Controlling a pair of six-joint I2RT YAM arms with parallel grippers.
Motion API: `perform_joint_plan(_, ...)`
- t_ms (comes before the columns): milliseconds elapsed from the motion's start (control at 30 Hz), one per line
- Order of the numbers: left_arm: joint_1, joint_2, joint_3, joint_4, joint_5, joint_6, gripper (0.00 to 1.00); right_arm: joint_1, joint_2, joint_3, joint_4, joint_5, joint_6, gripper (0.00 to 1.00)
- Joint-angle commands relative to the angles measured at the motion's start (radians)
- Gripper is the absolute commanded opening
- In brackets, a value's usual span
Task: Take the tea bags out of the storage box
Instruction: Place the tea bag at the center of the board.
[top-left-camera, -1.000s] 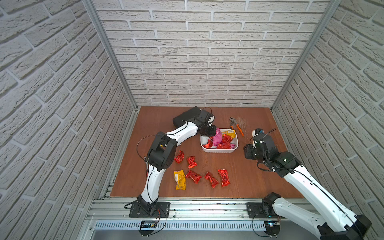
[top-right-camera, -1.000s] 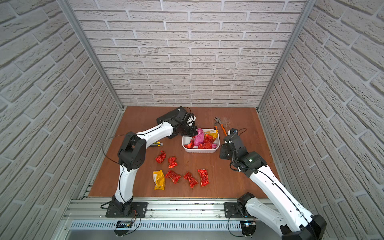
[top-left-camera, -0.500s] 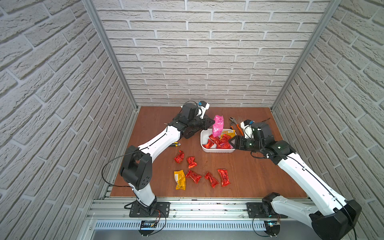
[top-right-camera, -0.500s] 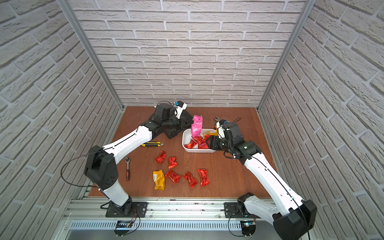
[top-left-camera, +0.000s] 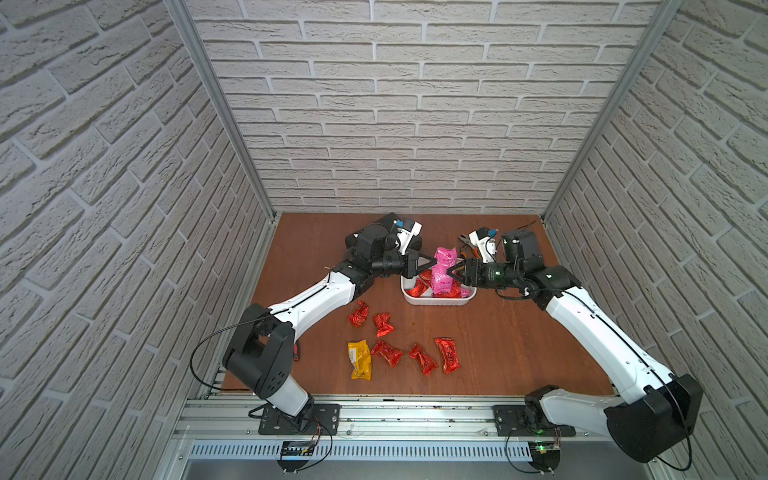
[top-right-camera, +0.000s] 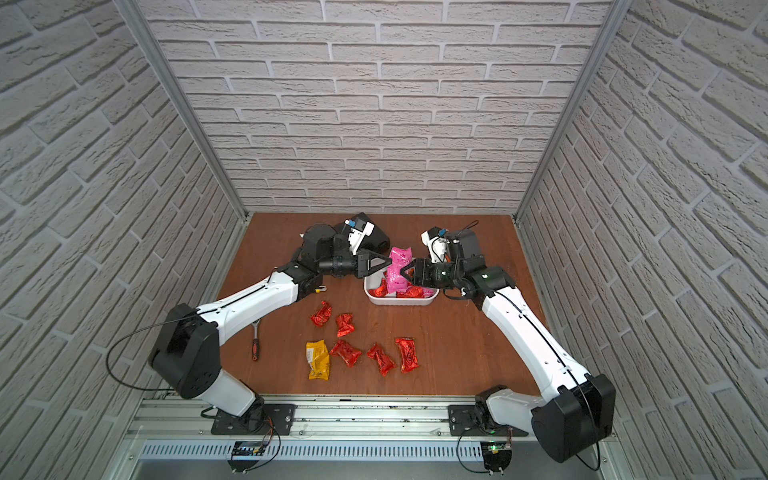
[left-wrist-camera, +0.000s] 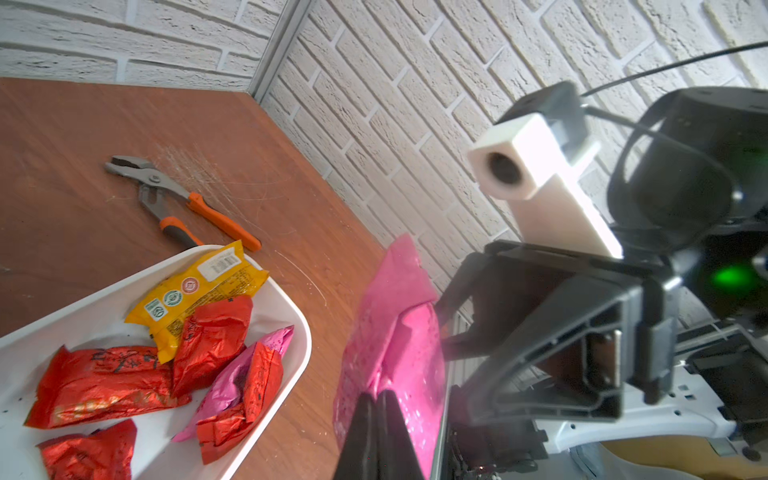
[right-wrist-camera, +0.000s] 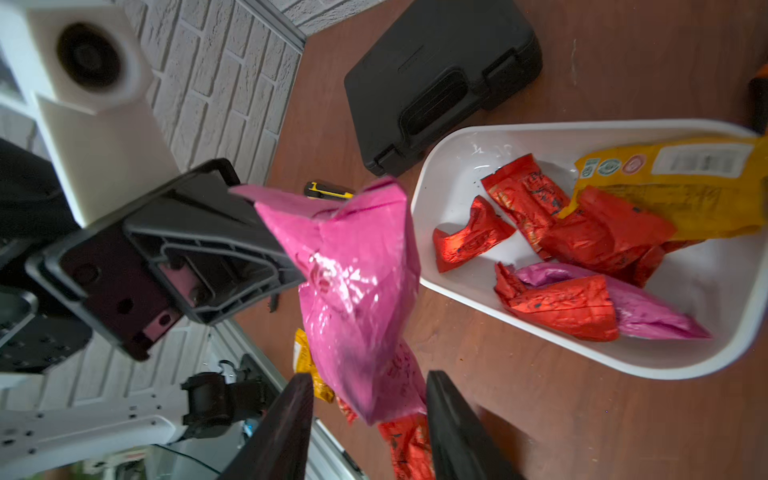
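Over the brown tabletop, the left gripper pinches a pink tea bag aloft near the storage box, while the right gripper straddles its free end, jaws spread. A handover seems underway: the right jaws should close before the left releases.

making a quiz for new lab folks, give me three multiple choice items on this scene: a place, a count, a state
1. Relative to the storage box, the pliers lie A) inside it B) among the loose front bags C) beyond it, nearer the back wall
2. How many tea bags lie on the table outside it? A) six B) three C) ten
3. The left gripper is A) open B) shut on a pink tea bag C) shut on a yellow one
C, left wrist view shows them past the rim; A, five red, one yellow; B, it pinches the pink foil.
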Motion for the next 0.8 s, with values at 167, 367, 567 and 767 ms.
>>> perform_joint_plan(167, -0.003, -0.051, -0.018, -0.016, -0.083, 0.027, 0.58, 0.006, -0.032, -0.063, 0.164, -0.061, 0.112, 0.11)
perform_joint_plan(367, -0.003, -0.154, -0.065, -0.218, -0.549, 0.066, 0.98, 0.025, -0.104, -0.175, 0.123, 0.016, 0.146, 0.03)
perform_joint_plan(567, 0.005, -0.255, -0.119, -0.386, -0.879, -0.071, 0.99, 0.239, -0.13, -0.315, 0.16, 0.182, 0.273, 0.03)
perform_joint_plan(767, 0.05, -0.396, -0.241, -0.465, -1.044, -0.127, 0.98, 0.421, -0.023, -0.328, 0.243, 0.344, 0.414, 0.03)
